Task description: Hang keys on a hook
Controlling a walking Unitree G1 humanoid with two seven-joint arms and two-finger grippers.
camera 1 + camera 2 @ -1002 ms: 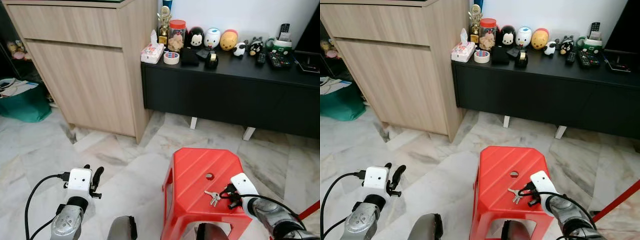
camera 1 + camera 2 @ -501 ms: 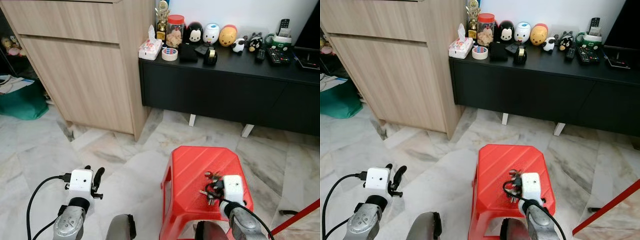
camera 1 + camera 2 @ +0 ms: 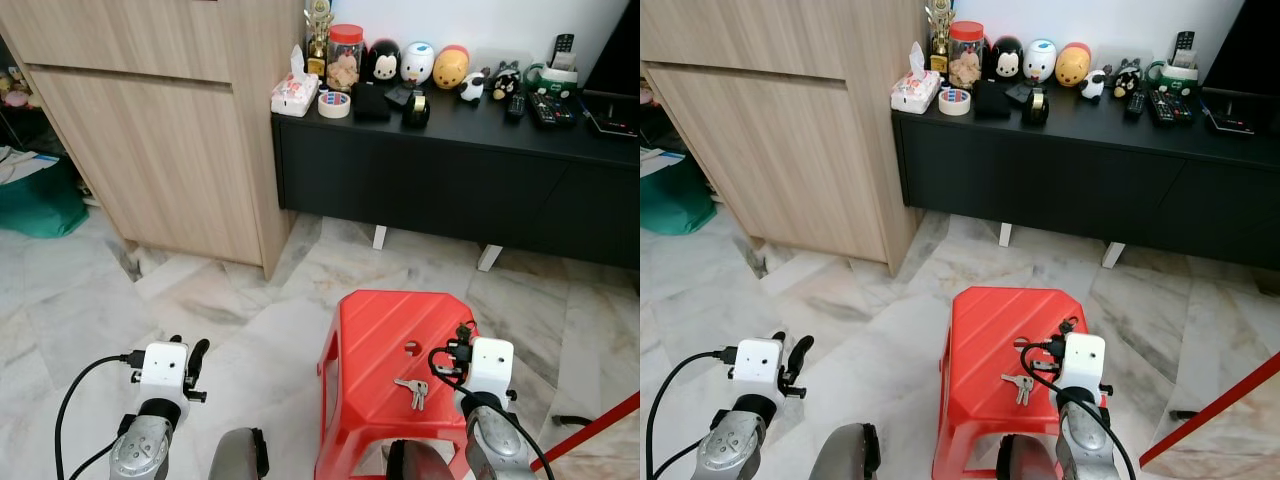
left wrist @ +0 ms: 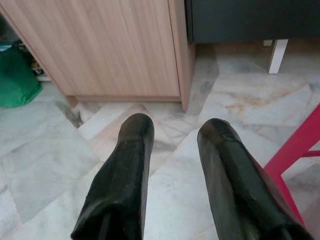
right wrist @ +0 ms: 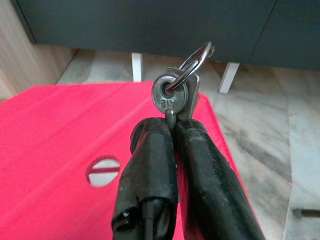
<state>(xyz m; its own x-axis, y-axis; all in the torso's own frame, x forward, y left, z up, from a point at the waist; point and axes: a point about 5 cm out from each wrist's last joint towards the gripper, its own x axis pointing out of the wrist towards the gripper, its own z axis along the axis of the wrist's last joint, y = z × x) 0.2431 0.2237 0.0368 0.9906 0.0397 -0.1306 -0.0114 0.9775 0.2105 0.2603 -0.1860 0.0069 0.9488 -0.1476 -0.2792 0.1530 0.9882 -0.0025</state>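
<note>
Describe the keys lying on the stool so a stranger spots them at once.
Find the red plastic stool on the marble floor. On its seat, just nearer the robot than the round hole, lies a small bunch of silver keys. They lie flat, unlike the ringed silver keys pinched in the right tool.

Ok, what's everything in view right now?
Stool: one, red, on the marble floor ahead.
Key bunch: one, silver, lying on the stool top.
Keys on ring: at least two, silver, pinched in the right gripper.
Cabinet: one, light wood, rear left.
Sideboard: one, black, by the wall, carrying toys, jar, tape, remotes.
Bag: one, green, far left.
Left gripper: open, idle over the floor.
Right gripper: shut, above the stool's right side.
</note>
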